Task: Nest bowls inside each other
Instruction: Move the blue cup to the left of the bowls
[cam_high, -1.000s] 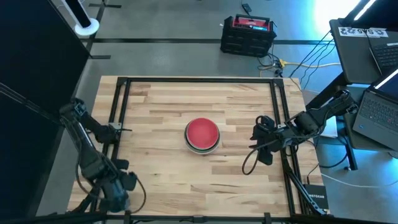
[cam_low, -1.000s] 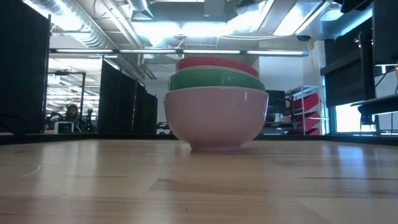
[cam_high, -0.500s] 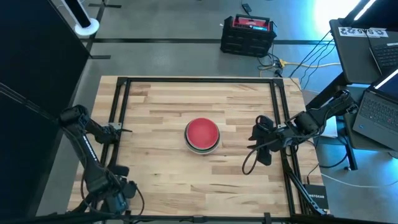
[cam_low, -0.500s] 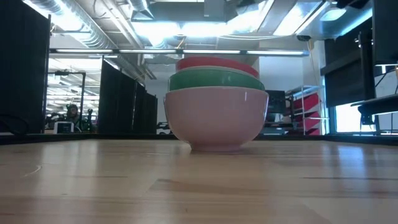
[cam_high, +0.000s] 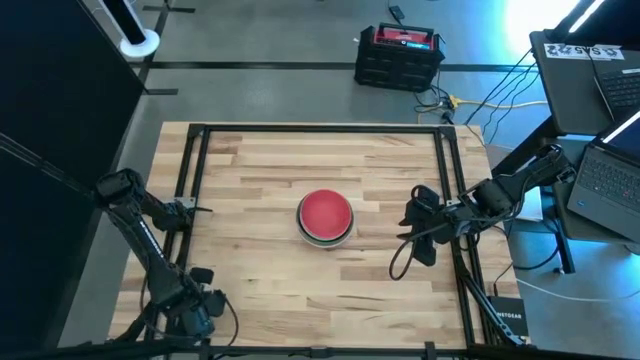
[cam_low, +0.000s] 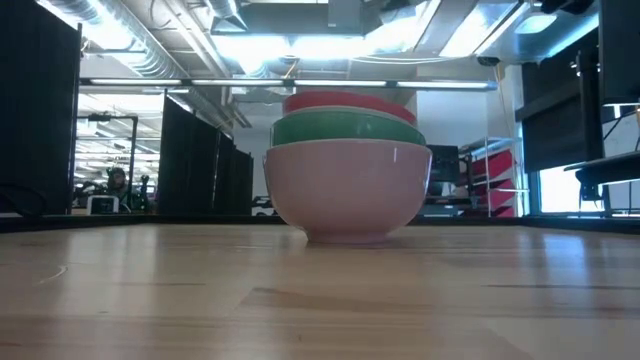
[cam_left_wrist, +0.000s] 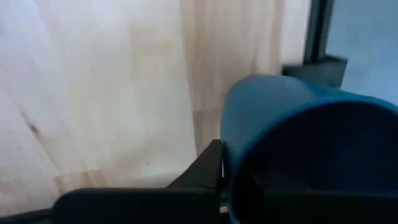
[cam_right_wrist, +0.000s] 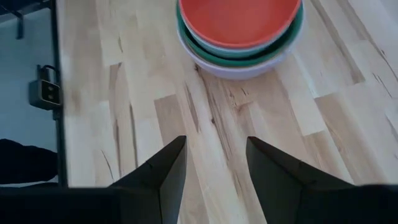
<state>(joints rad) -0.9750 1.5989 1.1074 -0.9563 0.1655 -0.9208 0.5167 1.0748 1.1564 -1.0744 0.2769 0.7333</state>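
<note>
Table (cam_high: 250, 170), butcher-block, carries one stack at its centre. Pink bowl (cam_low: 345, 190), the largest, sits lowest; green bowl (cam_low: 345, 130) rests inside it; red bowl (cam_high: 325, 213) is on top, its hollow showing nothing inside. Orange and grey-white bowls cannot be made out.

Right gripper (cam_right_wrist: 214, 165) hovers right of the stack, jaws part open, holding nothing. Left gripper (cam_high: 190, 310) is moving at the near-left corner, jaws pinched shut, a blue cup's rim between them.

Blue cup is still off the stack. Judgement: retreat should keep both arms clear of the rims, since a nudge could tilt the nested set.
</note>
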